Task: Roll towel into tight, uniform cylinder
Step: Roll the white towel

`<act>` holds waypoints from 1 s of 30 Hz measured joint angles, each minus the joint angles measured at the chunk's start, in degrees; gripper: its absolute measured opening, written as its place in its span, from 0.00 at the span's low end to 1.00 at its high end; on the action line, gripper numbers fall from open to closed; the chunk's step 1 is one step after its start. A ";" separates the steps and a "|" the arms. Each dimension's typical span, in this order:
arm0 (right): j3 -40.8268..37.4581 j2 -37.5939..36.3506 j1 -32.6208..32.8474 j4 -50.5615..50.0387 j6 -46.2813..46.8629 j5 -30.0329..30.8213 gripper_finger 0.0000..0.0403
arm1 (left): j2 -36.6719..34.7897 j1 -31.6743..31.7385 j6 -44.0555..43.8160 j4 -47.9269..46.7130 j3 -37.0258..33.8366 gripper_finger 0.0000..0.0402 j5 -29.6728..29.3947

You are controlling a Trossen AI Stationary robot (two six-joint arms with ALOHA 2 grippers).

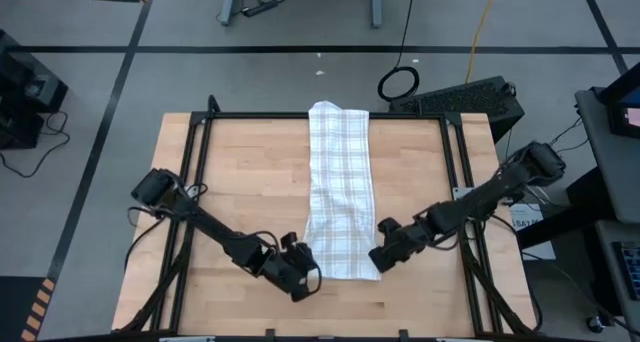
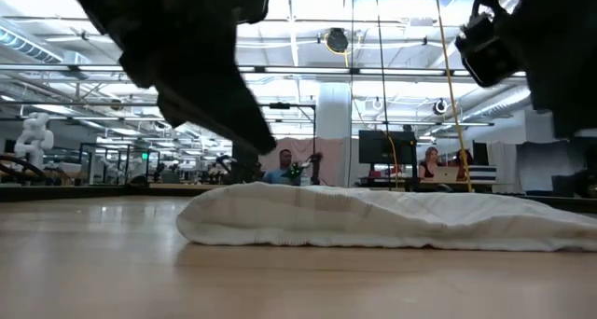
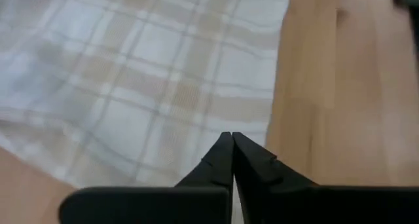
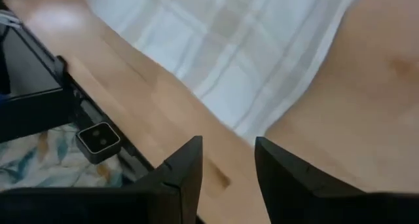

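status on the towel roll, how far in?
Barely begun. Done: the towel lies folded into a long strip, its near end only bunched. In hand: left gripper shut over that end, gripping no cloth; right gripper open beside it. Left: all the rolling.

The towel [image 1: 340, 192] lies on the bench [image 1: 250, 182], its near end between the left claw [image 1: 303, 280] and right claw [image 1: 381, 258].

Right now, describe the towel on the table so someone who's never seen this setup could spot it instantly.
Look at the wooden table from above: a long, narrow strip of cloth runs down its middle from the far edge toward the near edge. That strip is the towel, lying folded lengthwise between the two dark arms. It is the only soft, pale thing there, white with a faint beige checked grid.
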 joint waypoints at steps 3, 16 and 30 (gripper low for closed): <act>0.01 -3.73 -0.99 -4.00 -5.57 2.29 0.32 | -2.13 -0.02 -4.01 0.34 -0.02 0.10 0.63; 0.01 -11.14 -2.58 -9.75 -24.75 5.54 0.32 | -5.24 -3.76 -4.01 -0.25 0.09 0.52 1.27; 0.01 -11.35 -2.52 -8.99 -23.09 10.33 0.32 | -5.16 -5.14 -4.27 -2.89 1.73 0.59 5.73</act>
